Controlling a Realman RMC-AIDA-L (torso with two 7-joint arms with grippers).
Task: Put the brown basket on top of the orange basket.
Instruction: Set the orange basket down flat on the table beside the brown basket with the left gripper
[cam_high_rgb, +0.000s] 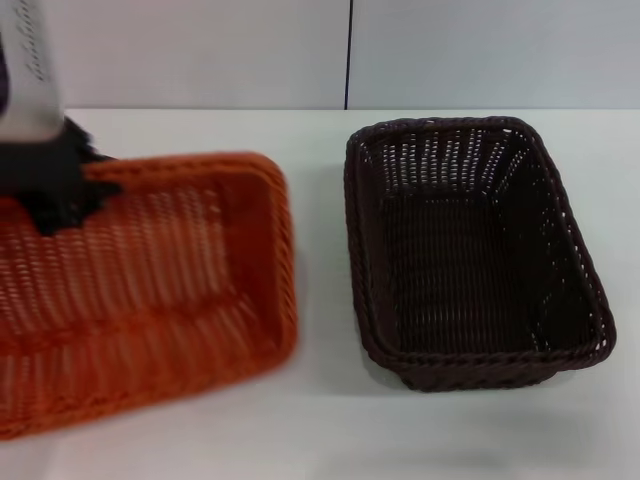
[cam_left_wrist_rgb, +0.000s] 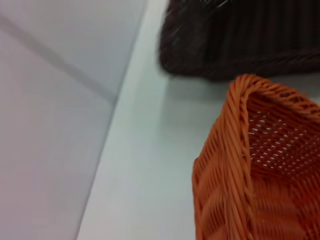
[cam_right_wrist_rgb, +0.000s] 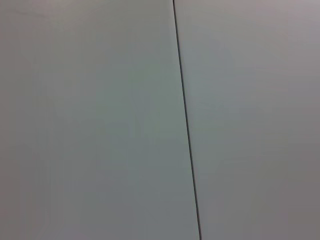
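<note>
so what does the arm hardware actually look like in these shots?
Only the left arm shows, in the head view: a silver-grey metallic segment with small dark lettering along it, too small to read. Below it the left gripper is matte black and blocky with jagged edges. No cables or sleeves visible. The right arm appears in no view; its wrist camera shows only a pale wall with a thin dark seam.

A bare test bench: white table (cam_high_rgb: 320, 430) against plain panelled wall (cam_high_rgb: 200, 50).
</note>
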